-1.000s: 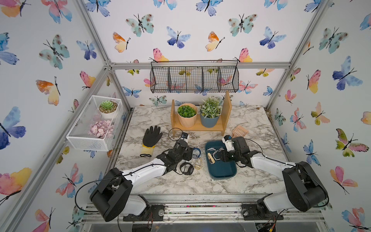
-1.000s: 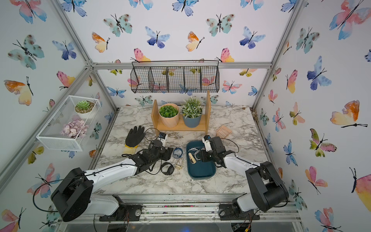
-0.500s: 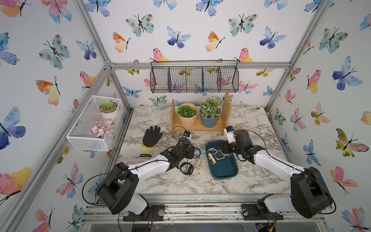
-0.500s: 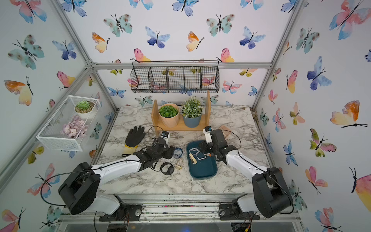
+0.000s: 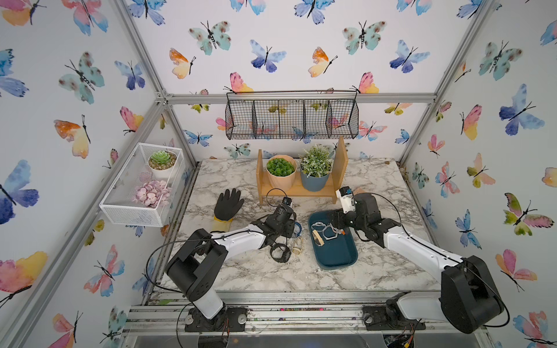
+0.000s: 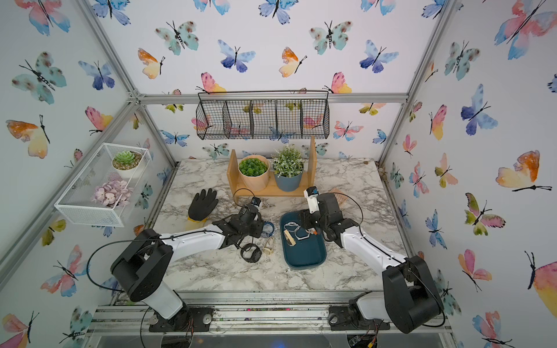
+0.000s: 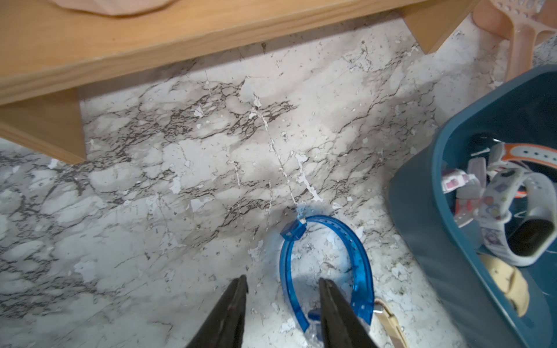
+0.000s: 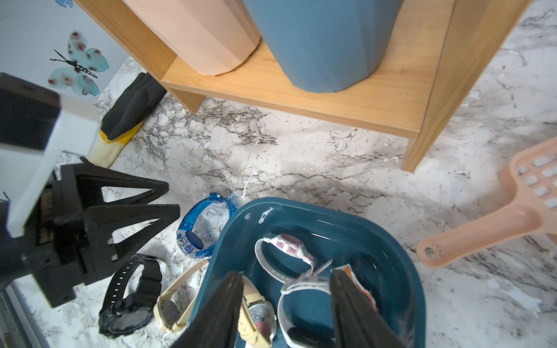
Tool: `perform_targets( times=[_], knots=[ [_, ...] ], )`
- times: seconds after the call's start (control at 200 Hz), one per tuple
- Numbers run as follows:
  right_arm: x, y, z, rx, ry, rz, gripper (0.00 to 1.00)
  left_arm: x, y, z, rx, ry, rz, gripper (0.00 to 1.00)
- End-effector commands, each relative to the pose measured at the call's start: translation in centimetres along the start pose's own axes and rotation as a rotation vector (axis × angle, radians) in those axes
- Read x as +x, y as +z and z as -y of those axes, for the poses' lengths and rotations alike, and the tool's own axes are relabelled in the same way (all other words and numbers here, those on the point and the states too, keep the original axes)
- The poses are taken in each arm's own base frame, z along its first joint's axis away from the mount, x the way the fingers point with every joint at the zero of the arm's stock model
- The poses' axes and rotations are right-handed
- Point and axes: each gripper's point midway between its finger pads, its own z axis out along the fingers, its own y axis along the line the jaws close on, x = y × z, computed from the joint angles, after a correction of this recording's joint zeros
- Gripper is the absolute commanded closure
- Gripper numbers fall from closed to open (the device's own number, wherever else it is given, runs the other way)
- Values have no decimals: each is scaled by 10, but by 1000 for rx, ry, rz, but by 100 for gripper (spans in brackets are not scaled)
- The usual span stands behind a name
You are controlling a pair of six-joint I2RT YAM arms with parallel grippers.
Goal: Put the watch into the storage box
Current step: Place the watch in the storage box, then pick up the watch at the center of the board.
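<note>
A translucent blue watch [image 7: 358,259] lies on the marble just left of the storage box [image 5: 334,256], a shallow teal tray [image 8: 301,208]. My left gripper [image 7: 282,281] is open and low over the watch. One finger stands inside the strap loop and the other outside, so the near side of the strap runs between them without touching. In the right wrist view the left gripper [image 8: 172,197] points at the blue watch [image 8: 196,229]. My right gripper [image 8: 287,274] hangs open over the far end of the box with nothing in it. Several watches lie in the box.
A black watch [image 5: 280,253] and a beige watch [image 5: 297,245] lie on the marble beside the box. Behind stands a wooden shelf [image 5: 298,189] with two plant pots. A black glove [image 5: 228,203] lies far left and a pink scoop [image 8: 497,217] lies right of the box.
The left jaws have narrowed around the blue strap. The right gripper has lifted out of the box and drawn back toward its far end with its jaws apart.
</note>
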Motion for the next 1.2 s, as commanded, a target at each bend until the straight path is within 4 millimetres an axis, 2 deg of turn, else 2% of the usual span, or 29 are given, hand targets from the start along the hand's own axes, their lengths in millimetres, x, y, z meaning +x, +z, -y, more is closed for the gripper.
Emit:
perform_targets(
  times=[0.0, 0.305, 0.455, 0.606, 0.691, 0.786, 0.981, 1.196],
  knots=[
    [6, 5, -6, -31, -4, -13, 47, 8, 12, 0, -8, 9, -71, 67],
    [5, 6, -9, -41, -10, -19, 46, 19, 27, 4, 10, 2, -127, 69],
    [3, 7, -12, -51, -12, -17, 46, 27, 31, 6, 18, 6, -155, 74],
    [2, 7, -12, -52, -13, -12, 46, 29, 31, 3, 8, 5, -160, 82],
    [1, 7, -13, -54, -17, -16, 46, 30, 31, 2, 2, 1, -159, 92],
    [-1, 8, -14, -58, -18, -13, 46, 28, 29, 0, -5, -1, -148, 100],
    [-3, 8, -18, -80, -23, -7, 46, 13, 15, -6, -33, -16, -75, 100],
    [-2, 10, -48, -188, -88, -11, 45, -7, -13, -11, -18, -38, 81, 100]
  ],
)
